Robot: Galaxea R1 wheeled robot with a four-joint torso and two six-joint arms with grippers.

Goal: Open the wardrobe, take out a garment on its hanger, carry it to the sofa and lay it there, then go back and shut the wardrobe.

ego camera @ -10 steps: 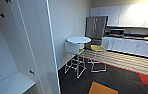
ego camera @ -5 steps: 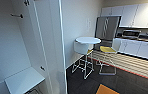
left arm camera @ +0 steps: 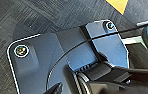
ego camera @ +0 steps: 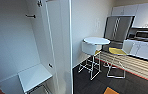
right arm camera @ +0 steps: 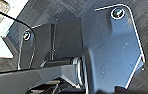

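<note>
The tall white wardrobe point(ego camera: 40, 45) stood open on the left. One round white table point(ego camera: 96, 40) had two stools point(ego camera: 117, 51) beside it. I could not tell either claw's state.

Dark carpet floor point(ego camera: 130, 85): two white wire-leg stools point(ego camera: 91, 53), yellow seats, stand at 3 o'clock under a round white counter point(ego camera: 96, 40). Low white shelf point(ego camera: 35, 76) at 7 o'clock, inside the wardrobe point(ego camera: 57, 37).
</note>
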